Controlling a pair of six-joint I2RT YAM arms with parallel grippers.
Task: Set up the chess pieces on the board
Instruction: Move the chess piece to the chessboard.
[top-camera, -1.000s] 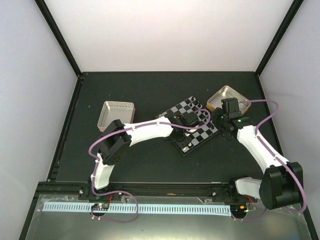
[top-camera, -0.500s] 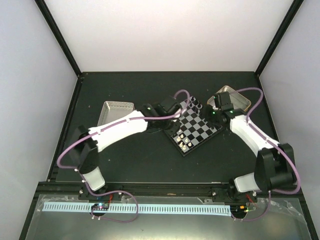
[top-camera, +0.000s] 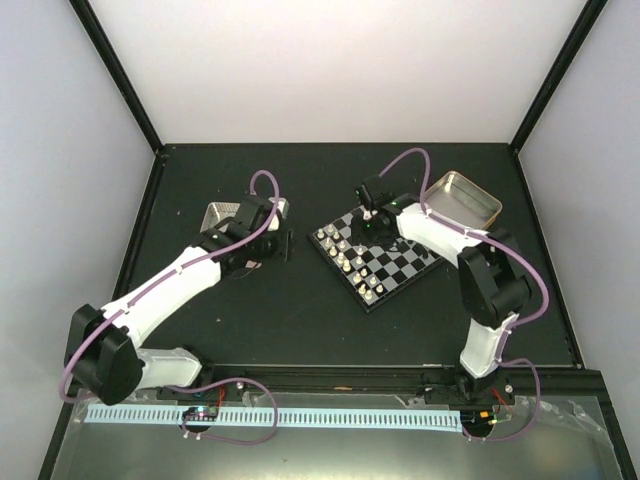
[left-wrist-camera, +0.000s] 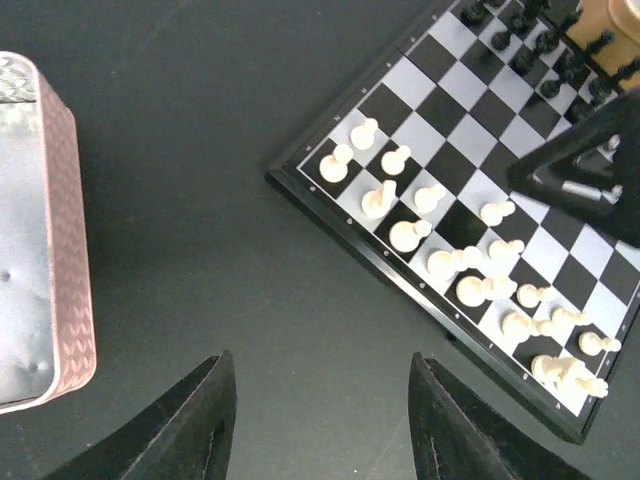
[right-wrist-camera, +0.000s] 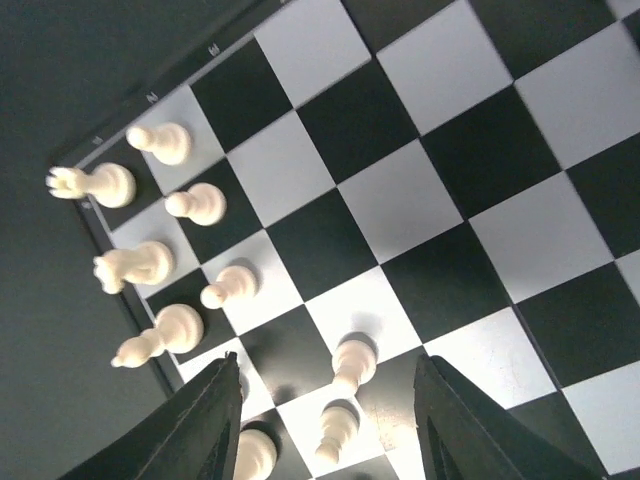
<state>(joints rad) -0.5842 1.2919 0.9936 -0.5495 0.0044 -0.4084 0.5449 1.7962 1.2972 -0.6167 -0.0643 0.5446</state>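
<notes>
Cream-white chess pieces (left-wrist-camera: 405, 236) are filling two edge rows of the black-and-grey checkerboard (left-wrist-camera: 440, 58). The left hand (left-wrist-camera: 315, 420) and the right hand (right-wrist-camera: 325, 375) are hovering open and empty, with the pieces already on the board.

On the dark tabletop (top-camera: 300, 310), the small square black-and-grey checkerboard (top-camera: 400, 266) lies between a rectangular silver metal tin (top-camera: 218, 212) on its left and a second silver tin (top-camera: 462, 195) behind-right. Tiny cream-white chess figurines (top-camera: 345, 258) stand along its left edge, black figurines (left-wrist-camera: 520, 25) opposite.

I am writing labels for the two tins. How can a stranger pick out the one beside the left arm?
On the dark table, look left of the board. The tin there lies by the left gripper; its walls are diamond-embossed, whereas the other tin looks smooth.
</notes>
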